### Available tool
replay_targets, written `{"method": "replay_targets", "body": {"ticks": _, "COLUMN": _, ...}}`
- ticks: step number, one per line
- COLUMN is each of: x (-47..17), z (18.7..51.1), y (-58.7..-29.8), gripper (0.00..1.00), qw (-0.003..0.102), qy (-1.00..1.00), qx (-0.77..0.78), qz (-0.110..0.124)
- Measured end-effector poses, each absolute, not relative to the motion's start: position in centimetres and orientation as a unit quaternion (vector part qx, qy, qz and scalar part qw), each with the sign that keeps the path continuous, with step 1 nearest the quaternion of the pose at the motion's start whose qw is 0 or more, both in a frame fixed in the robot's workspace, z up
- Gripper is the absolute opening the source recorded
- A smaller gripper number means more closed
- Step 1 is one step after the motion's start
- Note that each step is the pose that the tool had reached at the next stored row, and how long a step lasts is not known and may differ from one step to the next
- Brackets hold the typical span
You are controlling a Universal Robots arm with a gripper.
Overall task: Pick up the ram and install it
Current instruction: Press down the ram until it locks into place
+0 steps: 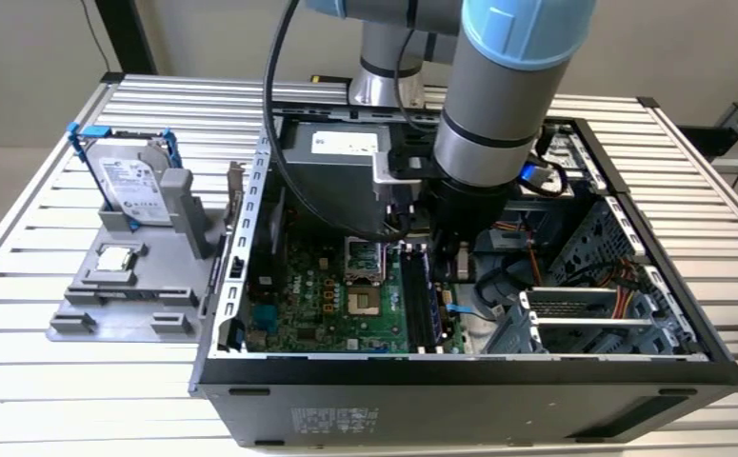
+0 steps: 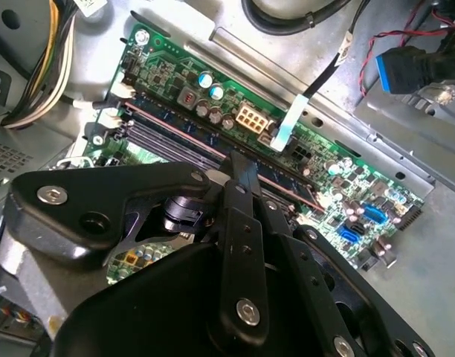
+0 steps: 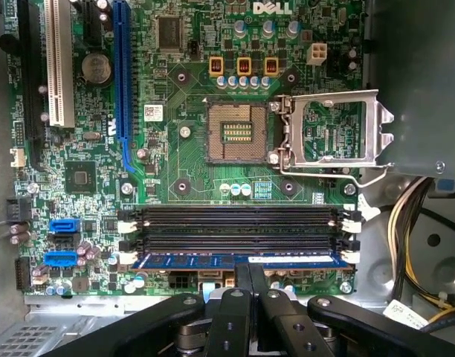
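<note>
Slatted aluminium tabletop (image 1: 38, 219) is carrying an open computer case (image 1: 470, 381) in the exterior view, and the arm is reaching down into it, its gripper (image 1: 443, 255) sitting low over the green motherboard (image 1: 330, 305). Toward the exterior view's left of the case, a grey holder (image 1: 128, 295) is standing on the table with a silver hard drive (image 1: 133, 186) upright in a blue frame and a small square processor chip (image 1: 114, 257) lying flat. In the first wrist view, the ram (image 3: 242, 261) is lying along the memory slot nearest the gripper (image 3: 248, 274), beside the three empty black slots (image 3: 239, 227) that are running below the open processor socket (image 3: 239, 132). The black fingers (image 3: 242, 271) are standing narrow and close together, closing on the stick's upper edge at its middle. In the second wrist view, the gripper (image 2: 242, 175) is pressing down at the slot row (image 2: 175, 141) on the motherboard, its fingers drawn tight together.
</note>
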State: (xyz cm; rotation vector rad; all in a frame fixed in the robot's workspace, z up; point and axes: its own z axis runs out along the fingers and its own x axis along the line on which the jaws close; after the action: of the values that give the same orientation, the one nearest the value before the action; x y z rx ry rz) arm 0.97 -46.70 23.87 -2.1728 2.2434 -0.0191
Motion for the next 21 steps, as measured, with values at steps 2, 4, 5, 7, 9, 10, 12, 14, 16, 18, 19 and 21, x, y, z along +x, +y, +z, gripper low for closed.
{"method": "replay_targets", "body": {"ticks": 2, "x": 1.0, "z": 23.6, "y": -46.7, "gripper": 0.00, "qw": 0.009, "qy": 0.718, "qx": -0.696, "qz": -0.006}}
{"method": "replay_targets", "body": {"ticks": 4, "x": 1.0, "z": 23.4, "y": -46.7, "gripper": 0.00, "qw": 0.009, "qy": 0.718, "qx": -0.696, "qz": -0.006}}
{"method": "replay_targets", "body": {"ticks": 5, "x": 1.0, "z": 23.3, "y": -46.7, "gripper": 0.00, "qw": 0.009, "qy": 0.718, "qx": -0.696, "qz": -0.006}}
{"method": "replay_targets", "body": {"ticks": 7, "x": 1.0, "z": 23.0, "y": -46.7, "gripper": 0.00, "qw": 0.009, "qy": 0.718, "qx": -0.696, "qz": -0.006}}
{"method": "replay_targets", "body": {"ticks": 9, "x": 1.0, "z": 22.6, "y": -46.7, "gripper": 0.00, "qw": 0.009, "qy": 0.718, "qx": -0.696, "qz": -0.006}}
{"method": "replay_targets", "body": {"ticks": 10, "x": 1.0, "z": 22.4, "y": -46.7, "gripper": 0.00, "qw": 0.009, "qy": 0.718, "qx": -0.696, "qz": -0.006}}
{"method": "replay_targets", "body": {"ticks": 12, "x": 1.0, "z": 22.1, "y": -46.7, "gripper": 0.00, "qw": 0.008, "qy": 0.718, "qx": -0.696, "qz": -0.007}}
{"method": "replay_targets", "body": {"ticks": 14, "x": 1.0, "z": 21.7, "y": -46.7, "gripper": 0.00, "qw": 0.008, "qy": 0.718, "qx": -0.696, "qz": -0.007}}
{"method": "replay_targets", "body": {"ticks": 16, "x": 1.0, "z": 21.7, "y": -46.7, "gripper": 0.00, "qw": 0.008, "qy": 0.718, "qx": -0.696, "qz": -0.007}}
{"method": "replay_targets", "body": {"ticks": 18, "x": 1.0, "z": 22.0, "y": -46.7, "gripper": 0.00, "qw": 0.009, "qy": 0.718, "qx": -0.696, "qz": -0.006}}
{"method": "replay_targets", "body": {"ticks": 19, "x": 1.0, "z": 22.3, "y": -46.6, "gripper": 0.00, "qw": 0.010, "qy": 0.718, "qx": -0.696, "qz": -0.005}}
{"method": "replay_targets", "body": {"ticks": 21, "x": 1.0, "z": 23.2, "y": -46.7, "gripper": 0.00, "qw": 0.009, "qy": 0.718, "qx": -0.696, "qz": -0.006}}
